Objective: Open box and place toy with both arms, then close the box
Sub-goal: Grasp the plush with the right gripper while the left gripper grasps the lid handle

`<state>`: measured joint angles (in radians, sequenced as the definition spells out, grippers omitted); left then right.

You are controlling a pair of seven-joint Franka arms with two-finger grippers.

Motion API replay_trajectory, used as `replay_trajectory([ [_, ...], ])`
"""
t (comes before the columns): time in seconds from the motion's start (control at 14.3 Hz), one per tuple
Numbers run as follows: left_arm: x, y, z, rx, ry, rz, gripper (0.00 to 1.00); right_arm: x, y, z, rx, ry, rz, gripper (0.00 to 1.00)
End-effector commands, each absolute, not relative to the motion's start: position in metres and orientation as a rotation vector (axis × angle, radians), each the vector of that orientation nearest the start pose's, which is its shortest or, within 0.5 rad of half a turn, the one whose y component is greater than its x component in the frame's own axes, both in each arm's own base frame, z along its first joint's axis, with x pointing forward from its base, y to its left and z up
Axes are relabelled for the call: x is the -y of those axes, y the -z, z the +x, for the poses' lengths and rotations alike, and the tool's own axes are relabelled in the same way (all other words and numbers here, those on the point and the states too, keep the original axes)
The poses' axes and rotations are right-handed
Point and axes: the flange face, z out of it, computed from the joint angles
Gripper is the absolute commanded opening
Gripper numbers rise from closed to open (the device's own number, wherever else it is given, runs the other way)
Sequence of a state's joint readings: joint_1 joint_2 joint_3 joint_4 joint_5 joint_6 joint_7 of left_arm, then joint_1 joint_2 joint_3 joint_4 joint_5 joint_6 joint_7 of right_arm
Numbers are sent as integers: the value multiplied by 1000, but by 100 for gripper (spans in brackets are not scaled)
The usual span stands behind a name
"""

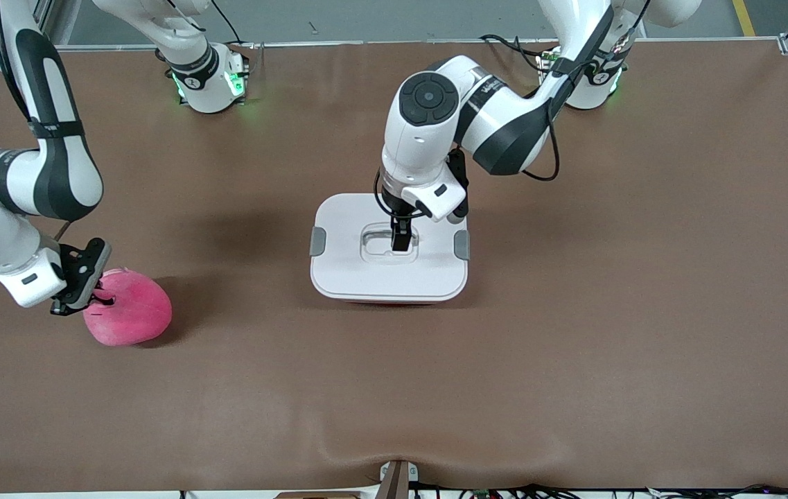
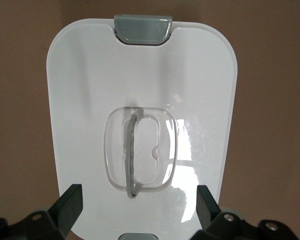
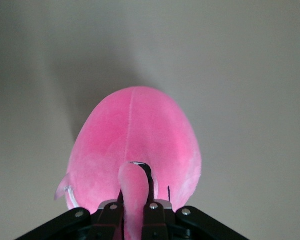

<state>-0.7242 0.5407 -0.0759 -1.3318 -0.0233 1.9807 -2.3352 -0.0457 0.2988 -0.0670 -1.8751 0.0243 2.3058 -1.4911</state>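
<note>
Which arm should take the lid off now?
Left. Its open hand hangs right over the clear handle of the closed box, fingers on either side. The right hand is shut on the toy at its own end of the table.

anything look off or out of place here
Nothing stands out. The box sits square with its lid on, open left gripper over its handle. The right gripper is shut on a pinch of the toy.
</note>
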Motion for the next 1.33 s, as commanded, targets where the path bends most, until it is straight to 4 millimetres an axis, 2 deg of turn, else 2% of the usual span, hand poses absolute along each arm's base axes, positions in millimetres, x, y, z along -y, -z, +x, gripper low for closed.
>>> replay_trajectory([
  [0.0, 525, -423, 508, 2278, -18, -2325, 100, 65, -393, 641, 1951, 223, -2592, 0],
  [0.35, 531, -402, 505, 2245, 50, -2318, 100, 62, -426, 651, 1717, 203, -2717, 0],
  [0.56, 533, -386, 504, 2226, 63, -2307, 100, 57, -431, 648, 1472, 135, -2811, 0],
  [0.7, 542, -378, 500, 2221, 61, -2333, 100, 57, -434, 648, 1328, 132, -2873, 0],
  [1.05, 544, -366, 501, 2211, 85, -2343, 98, 36, -458, 648, 1036, 34, -2951, 0],
  [1.26, 550, -355, 493, 2169, 123, -2358, 94, 28, -460, 647, 910, 11, -2984, 0],
])
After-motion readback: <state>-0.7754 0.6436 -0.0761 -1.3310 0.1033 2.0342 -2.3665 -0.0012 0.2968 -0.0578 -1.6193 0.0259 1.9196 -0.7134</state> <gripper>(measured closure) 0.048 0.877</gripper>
